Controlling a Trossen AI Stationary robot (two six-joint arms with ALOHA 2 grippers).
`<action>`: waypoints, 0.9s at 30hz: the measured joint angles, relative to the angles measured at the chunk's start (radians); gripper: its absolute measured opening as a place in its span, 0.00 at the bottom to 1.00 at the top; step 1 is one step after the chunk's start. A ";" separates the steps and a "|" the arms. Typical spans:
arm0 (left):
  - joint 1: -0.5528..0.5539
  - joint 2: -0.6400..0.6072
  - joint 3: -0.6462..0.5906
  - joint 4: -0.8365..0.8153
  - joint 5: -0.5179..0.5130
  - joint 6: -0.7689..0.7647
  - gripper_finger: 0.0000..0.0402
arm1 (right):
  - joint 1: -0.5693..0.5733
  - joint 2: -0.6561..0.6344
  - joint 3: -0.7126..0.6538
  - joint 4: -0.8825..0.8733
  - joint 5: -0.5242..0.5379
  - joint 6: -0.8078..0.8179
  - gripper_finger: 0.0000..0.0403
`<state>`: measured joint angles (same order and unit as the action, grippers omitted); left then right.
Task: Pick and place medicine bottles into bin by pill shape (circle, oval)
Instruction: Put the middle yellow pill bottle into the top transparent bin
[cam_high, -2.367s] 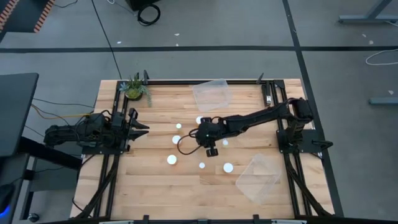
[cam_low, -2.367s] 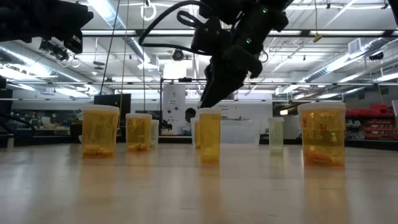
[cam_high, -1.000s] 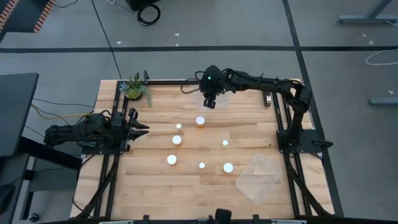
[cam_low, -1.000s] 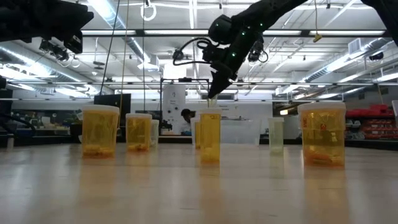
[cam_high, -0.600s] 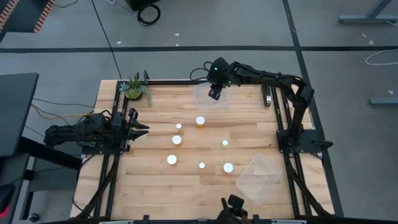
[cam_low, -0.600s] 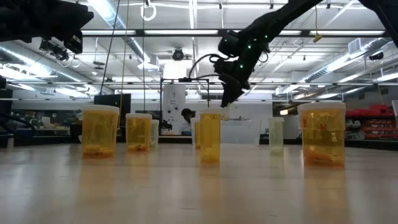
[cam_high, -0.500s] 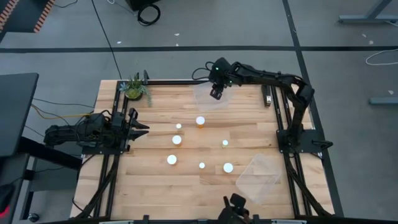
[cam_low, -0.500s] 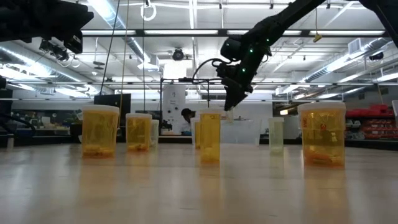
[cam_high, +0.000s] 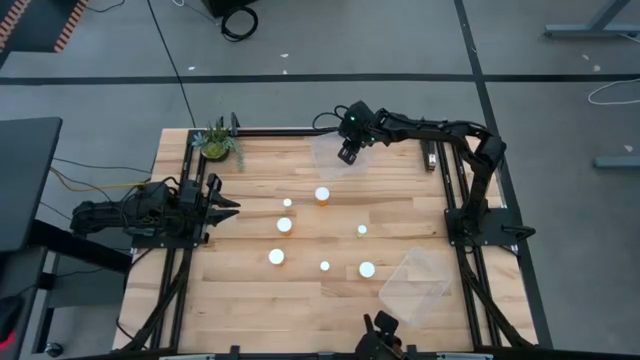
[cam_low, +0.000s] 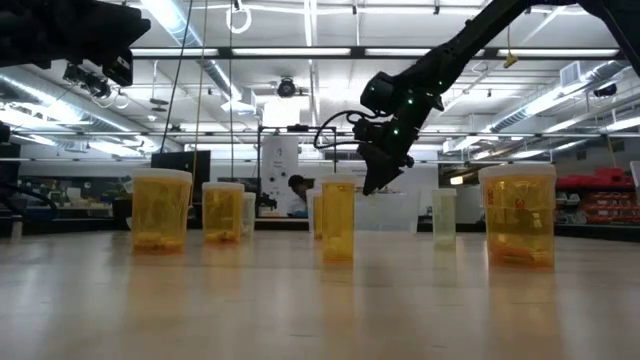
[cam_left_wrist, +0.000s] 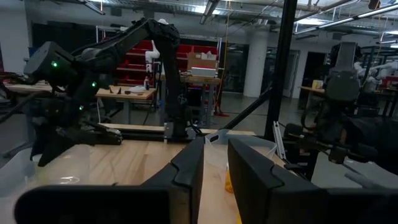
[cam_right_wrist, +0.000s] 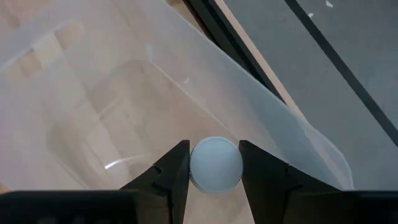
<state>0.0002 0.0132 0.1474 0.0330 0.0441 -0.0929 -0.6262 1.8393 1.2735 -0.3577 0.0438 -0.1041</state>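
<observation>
My right gripper (cam_right_wrist: 214, 163) is shut on a medicine bottle, seen from above as a round white cap (cam_right_wrist: 216, 163). It hangs over the clear bin (cam_high: 340, 152) at the table's far edge. In the low view this gripper (cam_low: 372, 185) points slantwise down, above the table. Several other medicine bottles, orange with white caps, stand upright on their bases mid-table, among them one (cam_high: 322, 194) just in front of the bin and a wide one (cam_low: 518, 215). My left gripper (cam_high: 228, 205) waits at the table's left edge, its fingers (cam_left_wrist: 188, 163) slightly apart with nothing between them. My right gripper pinches the bottle between its two fingers, on opposite sides of the white cap (cam_right_wrist: 194, 165). The fingers come from above, slanting down. The bottle is lifted clear over the inside of the bin, and its cap hides the body.
A second clear bin (cam_high: 413, 285) lies at the near right of the table. A small potted plant (cam_high: 217, 142) stands at the far left corner. Bare wood lies along the near left of the table (cam_high: 230, 310).
My right gripper, shut on the bottle throughout, has gone level toward the table's far edge, from mid-table to over the bin, turning as it went. The standing bottles have kept their places.
</observation>
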 joint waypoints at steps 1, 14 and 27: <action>0.000 0.000 0.000 0.000 0.000 0.000 0.21 | 0.000 0.000 -0.007 0.005 0.005 0.000 0.35; 0.000 0.000 0.000 0.000 0.000 0.000 0.20 | -0.015 0.000 -0.035 0.033 0.066 0.078 0.35; 0.000 0.000 0.000 0.000 0.000 0.000 0.20 | 0.032 0.000 -0.035 0.022 0.039 0.025 0.35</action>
<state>0.0005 0.0132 0.1474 0.0330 0.0440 -0.0933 -0.5942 1.8393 1.2388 -0.3359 0.0832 -0.0790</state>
